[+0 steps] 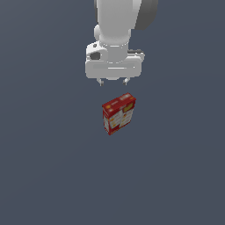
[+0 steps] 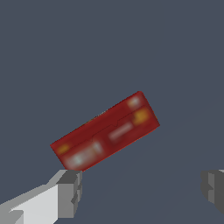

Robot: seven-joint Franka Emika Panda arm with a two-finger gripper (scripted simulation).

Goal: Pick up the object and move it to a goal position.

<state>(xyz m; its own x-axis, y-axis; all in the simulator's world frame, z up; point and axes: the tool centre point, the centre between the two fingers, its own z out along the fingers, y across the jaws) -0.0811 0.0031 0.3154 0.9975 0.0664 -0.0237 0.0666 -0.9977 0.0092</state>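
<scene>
The object, a small red box with white and yellow-orange printed panels, stands upright on the flat grey surface. It sits a little in front of and below my gripper in the exterior view. The wrist view looks down on the box's red top face, which lies askew to the line between my fingers. My gripper is open, its grey fingertips spread wide with nothing between them, and the box lies apart from both.
A uniform dark grey floor surrounds the box on every side. The white arm hangs down from the top of the exterior view.
</scene>
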